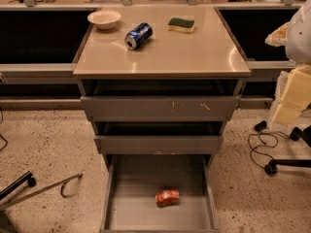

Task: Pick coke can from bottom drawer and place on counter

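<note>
The coke can lies on its side on the grey floor of the bottom drawer, which is pulled wide open at the foot of the cabinet. The can is right of the drawer's middle, toward the front. The counter is the glossy beige top of the cabinet, above the two upper drawers. Part of my arm, white and cream segments, shows at the right edge, level with the upper drawers and well away from the can. My gripper is in view there too.
On the counter lie a blue can on its side, a white bowl at the back left and a green-yellow sponge at the back right. The two upper drawers stand slightly open. Cables and chair wheels are on the floor at right, a metal leg at left.
</note>
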Robot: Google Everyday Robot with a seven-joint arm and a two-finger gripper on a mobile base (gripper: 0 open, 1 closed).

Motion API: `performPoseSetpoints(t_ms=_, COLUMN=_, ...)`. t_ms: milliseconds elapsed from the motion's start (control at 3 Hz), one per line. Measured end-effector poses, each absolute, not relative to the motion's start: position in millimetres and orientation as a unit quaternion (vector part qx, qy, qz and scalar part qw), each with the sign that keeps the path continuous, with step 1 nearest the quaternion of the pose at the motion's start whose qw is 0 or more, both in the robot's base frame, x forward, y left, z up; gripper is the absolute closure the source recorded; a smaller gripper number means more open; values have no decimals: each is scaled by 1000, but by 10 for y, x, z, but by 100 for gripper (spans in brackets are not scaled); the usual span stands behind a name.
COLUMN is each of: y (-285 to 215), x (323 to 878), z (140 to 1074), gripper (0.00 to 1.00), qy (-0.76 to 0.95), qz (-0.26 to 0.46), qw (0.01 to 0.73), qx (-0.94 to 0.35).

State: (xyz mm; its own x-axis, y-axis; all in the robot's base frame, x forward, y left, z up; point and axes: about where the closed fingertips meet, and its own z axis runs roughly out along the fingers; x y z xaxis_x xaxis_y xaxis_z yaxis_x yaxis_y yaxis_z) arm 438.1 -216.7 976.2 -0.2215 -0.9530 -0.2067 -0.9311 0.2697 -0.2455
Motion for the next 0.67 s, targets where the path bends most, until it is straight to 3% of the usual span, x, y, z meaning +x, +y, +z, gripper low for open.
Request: performPoseSetpoints(t_ms=667, y=-2026, x=4507, z=9499, gripper=0, qy=782, qz=-13, qw=183, qx=-596)
